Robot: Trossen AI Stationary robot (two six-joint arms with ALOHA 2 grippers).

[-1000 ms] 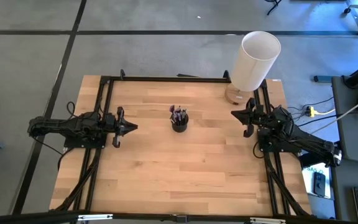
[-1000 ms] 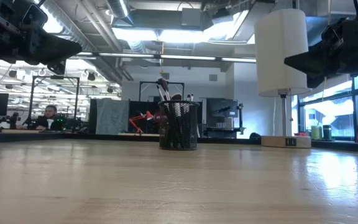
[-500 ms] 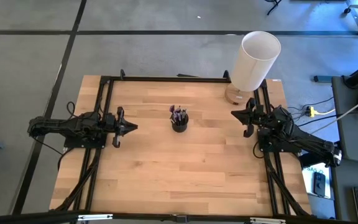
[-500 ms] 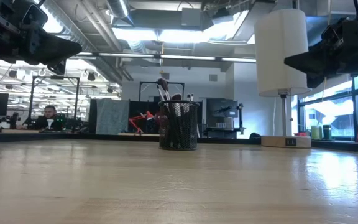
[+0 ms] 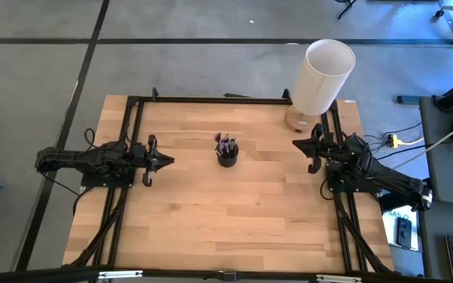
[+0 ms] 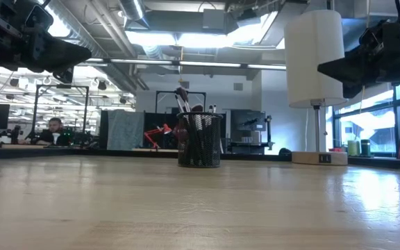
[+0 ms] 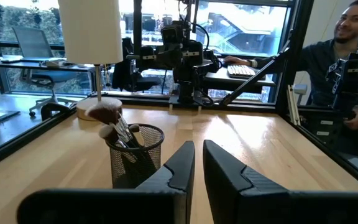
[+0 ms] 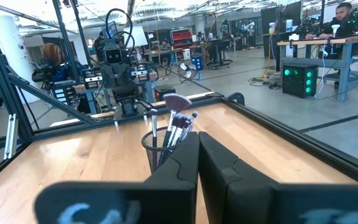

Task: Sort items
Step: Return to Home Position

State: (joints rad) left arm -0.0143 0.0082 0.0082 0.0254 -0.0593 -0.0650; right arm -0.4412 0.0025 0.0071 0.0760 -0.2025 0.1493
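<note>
The brushes (image 5: 226,143) are gathered head-up in a small black mesh cup (image 5: 227,159) near the middle of the wooden table (image 5: 234,228), and no brush is seen lying loose on the boards, so the sorting is judged to be finished. The left gripper (image 5: 166,160) is held raised at the table's left side, pointed toward the cup and well apart from it. Its fingers (image 7: 180,163) are drawn together with only a thin slit between them, and nothing is held. The right gripper (image 5: 297,145) is parked at the right side, likewise aimed inward, with its fingers (image 8: 182,158) pressed close and empty. A white lamp (image 5: 322,75) stands at the far right corner, just beside the right arm. Little risk is seen while both arms are kept apart from the cup. The cup looks light and top-heavy, with the brush heads leaning past its rim, so it could be tipped and its contents scattered if it were clipped by an inward sweep. The lamp could be knocked by a careless swing of the right arm. A person (image 7: 328,62) is seen beyond the table's edge on that side, so a wide outward motion is also to be avoided.
</note>
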